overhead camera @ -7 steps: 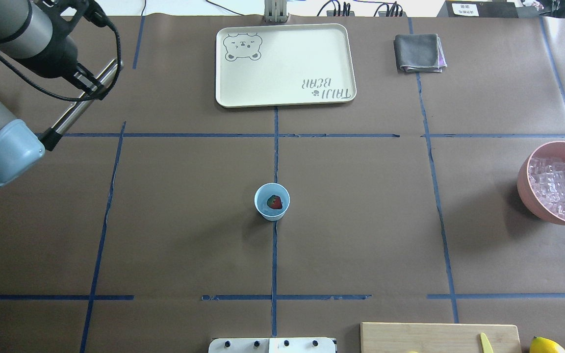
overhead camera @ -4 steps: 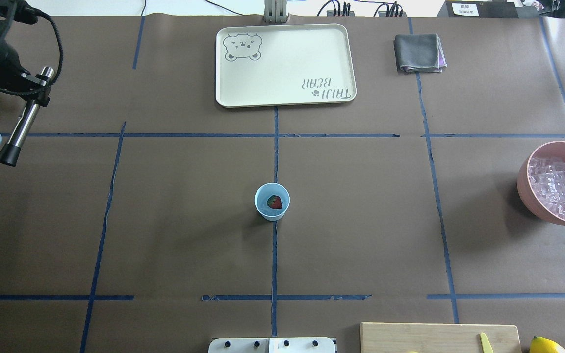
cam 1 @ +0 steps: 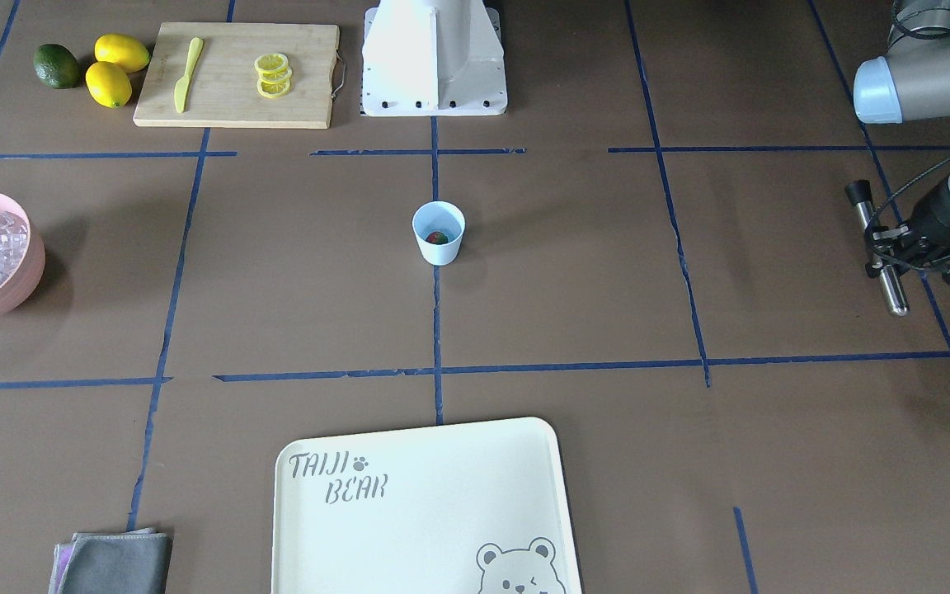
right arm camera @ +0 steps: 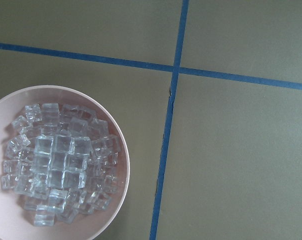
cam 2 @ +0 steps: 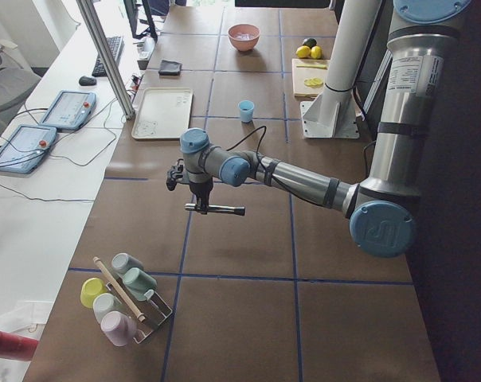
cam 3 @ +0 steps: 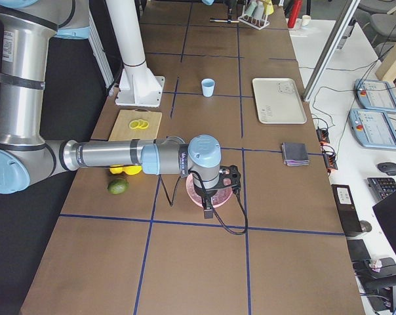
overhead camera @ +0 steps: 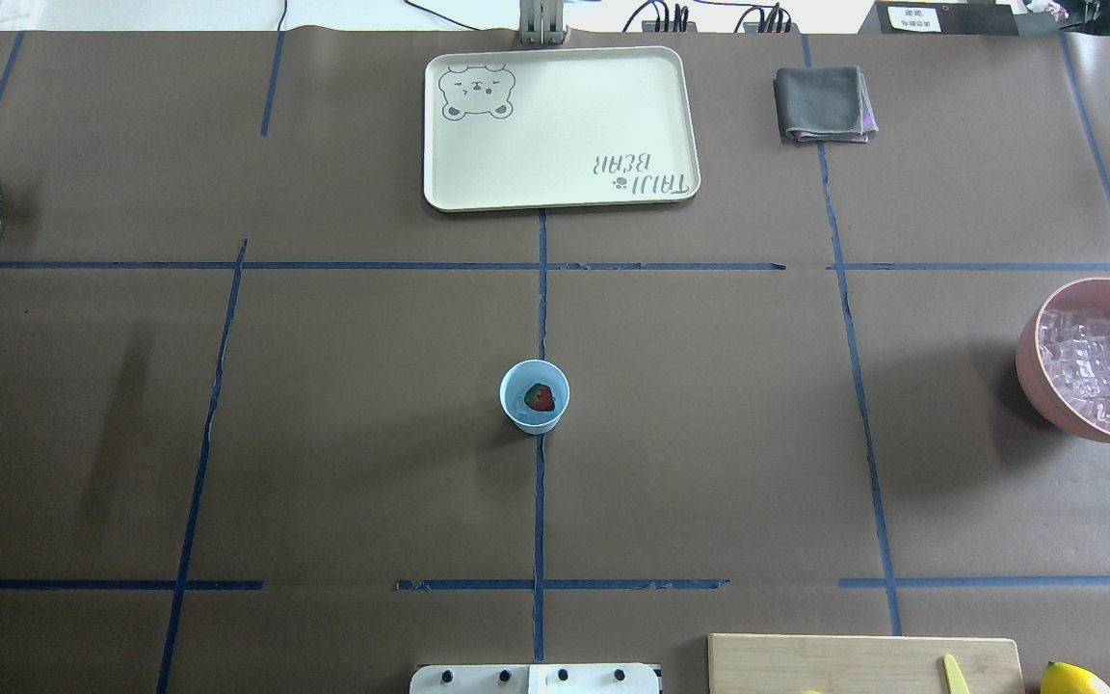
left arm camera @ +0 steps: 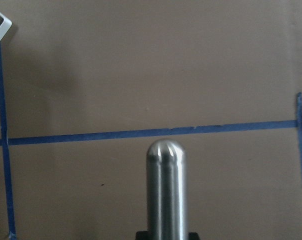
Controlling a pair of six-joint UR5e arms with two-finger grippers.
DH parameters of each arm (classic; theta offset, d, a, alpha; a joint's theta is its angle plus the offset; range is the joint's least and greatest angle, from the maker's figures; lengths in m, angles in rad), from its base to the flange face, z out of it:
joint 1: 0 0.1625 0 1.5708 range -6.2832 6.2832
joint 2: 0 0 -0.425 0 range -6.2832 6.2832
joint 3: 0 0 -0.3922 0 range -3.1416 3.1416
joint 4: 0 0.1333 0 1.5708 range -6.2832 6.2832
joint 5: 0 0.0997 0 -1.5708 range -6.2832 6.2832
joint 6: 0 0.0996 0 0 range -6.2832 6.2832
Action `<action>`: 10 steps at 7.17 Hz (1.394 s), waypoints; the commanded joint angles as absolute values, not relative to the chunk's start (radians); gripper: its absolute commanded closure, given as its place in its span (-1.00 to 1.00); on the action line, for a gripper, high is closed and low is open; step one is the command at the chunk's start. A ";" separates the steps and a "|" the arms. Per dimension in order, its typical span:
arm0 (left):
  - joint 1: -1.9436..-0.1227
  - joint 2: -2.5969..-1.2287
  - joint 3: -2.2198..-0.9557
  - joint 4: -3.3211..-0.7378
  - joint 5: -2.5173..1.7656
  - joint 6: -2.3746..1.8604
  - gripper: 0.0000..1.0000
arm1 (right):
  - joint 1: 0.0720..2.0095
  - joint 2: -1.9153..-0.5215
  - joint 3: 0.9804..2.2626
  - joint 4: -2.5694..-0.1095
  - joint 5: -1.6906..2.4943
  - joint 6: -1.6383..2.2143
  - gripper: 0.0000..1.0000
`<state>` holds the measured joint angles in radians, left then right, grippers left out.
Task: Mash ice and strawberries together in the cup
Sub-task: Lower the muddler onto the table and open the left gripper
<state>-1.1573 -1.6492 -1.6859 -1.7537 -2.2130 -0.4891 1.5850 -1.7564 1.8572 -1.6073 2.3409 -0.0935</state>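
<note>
The pale blue cup (overhead camera: 535, 396) stands upright at the table's middle with one red strawberry (overhead camera: 541, 397) inside; both also show in the front view, cup (cam 1: 438, 233) and strawberry (cam 1: 437, 238). I see no ice cubes in the cup. The ice (overhead camera: 1099, 371) fills a pink bowl (overhead camera: 1032, 381) at the right edge and shows in the right wrist view (right arm camera: 61, 165). My left gripper (cam 1: 895, 247) is shut on a steel muddler rod (cam 1: 879, 247) far left of the cup, above the table. My right gripper (cam 3: 208, 203) hovers over the bowl; I cannot tell whether it is open.
A cream bear tray (overhead camera: 560, 125) and a grey cloth (overhead camera: 823, 104) lie at the far side. A cutting board (cam 1: 236, 74) with lemon slices (cam 1: 272, 74) and a yellow knife, two lemons (cam 1: 112, 70) and a lime sit near the robot base. A cup rack (cam 2: 121, 294) stands far left.
My left arm has swung left and toward the robot with the rod. It now only shows at the overhead view's left edge. The cup and bowl have not moved.
</note>
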 commanded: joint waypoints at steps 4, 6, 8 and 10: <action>-1.152 -1.582 -1.402 -2.154 -2.215 -0.503 0.88 | 1.585 -1.756 1.859 -1.605 2.341 -0.095 -0.99; -1.146 -1.589 -1.370 -2.154 -2.215 -0.503 0.85 | 1.586 -1.756 1.858 -1.606 2.341 -0.097 -0.99; -1.146 -1.595 -1.368 -2.154 -2.224 -0.502 -0.99 | 1.585 -1.756 1.858 -1.606 2.341 -0.098 -0.99; -1.146 -1.597 -1.380 -2.146 -2.252 -0.502 -1.00 | 1.585 -1.756 1.859 -1.605 2.341 -0.097 -0.99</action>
<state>-1.1460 -1.5954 -1.3721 -2.1515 -2.2311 -0.5017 1.5847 -1.7564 1.8586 -1.6058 2.3409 -0.0978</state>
